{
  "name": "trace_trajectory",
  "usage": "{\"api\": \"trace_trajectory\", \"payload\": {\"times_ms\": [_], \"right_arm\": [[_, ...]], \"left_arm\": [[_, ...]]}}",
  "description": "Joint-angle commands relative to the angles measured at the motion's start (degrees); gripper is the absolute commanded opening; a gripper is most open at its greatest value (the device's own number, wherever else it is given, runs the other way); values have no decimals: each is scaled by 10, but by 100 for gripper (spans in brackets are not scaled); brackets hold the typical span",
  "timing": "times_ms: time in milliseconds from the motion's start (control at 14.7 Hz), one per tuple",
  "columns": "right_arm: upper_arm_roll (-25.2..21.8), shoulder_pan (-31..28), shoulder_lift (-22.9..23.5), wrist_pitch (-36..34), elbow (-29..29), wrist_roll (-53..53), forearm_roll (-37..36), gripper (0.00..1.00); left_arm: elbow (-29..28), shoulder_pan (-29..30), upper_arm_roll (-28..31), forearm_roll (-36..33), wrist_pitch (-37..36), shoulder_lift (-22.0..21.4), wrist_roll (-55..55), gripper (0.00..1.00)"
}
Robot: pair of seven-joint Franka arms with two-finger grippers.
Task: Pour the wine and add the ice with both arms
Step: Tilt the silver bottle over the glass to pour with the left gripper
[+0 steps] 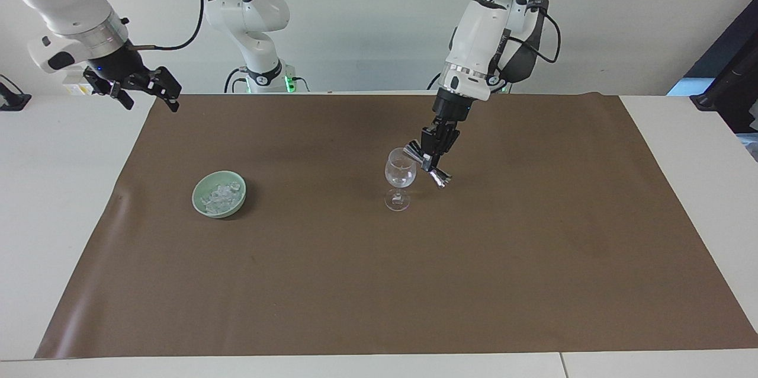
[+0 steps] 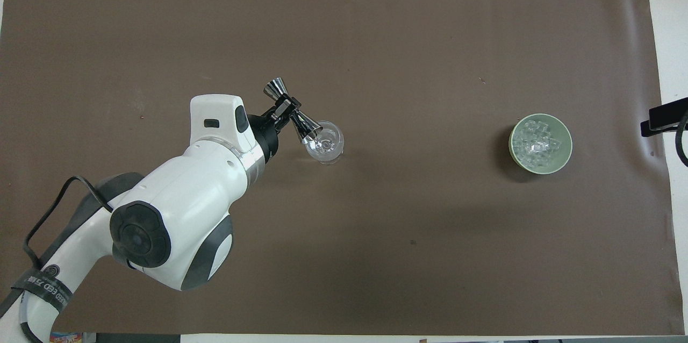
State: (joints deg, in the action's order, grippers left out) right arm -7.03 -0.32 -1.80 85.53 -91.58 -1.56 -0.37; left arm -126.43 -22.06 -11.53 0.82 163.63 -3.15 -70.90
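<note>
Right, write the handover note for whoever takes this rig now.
Left claw: shut on the steel jigger, tilted with one cup at the rim of the wine glass.
Right claw: open, empty, waiting above the table's edge at the right arm's end.
Ice: heaped in the green bowl, beside the glass toward the right arm's end.
Done: jigger brought to the glass and tipped.
Left: finish the pour, set the jigger down, add ice to the glass.
</note>
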Motion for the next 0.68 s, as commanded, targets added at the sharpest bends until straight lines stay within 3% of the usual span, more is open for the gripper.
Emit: {"api": "trace_trajectory", "payload": {"times_ms": [0, 341, 614], "right_arm": [[2, -3, -13, 5, -15, -12, -1, 100], [2, -2, -13, 5, -15, -11, -1, 100], [2, -2, -13, 4, -15, -11, -1, 100]], "left_arm": [[31, 6, 2, -29, -21, 12, 1, 0], [34, 6, 1, -124, -18, 12, 1, 0], [36, 4, 1, -155, -16, 12, -1, 0]]}}
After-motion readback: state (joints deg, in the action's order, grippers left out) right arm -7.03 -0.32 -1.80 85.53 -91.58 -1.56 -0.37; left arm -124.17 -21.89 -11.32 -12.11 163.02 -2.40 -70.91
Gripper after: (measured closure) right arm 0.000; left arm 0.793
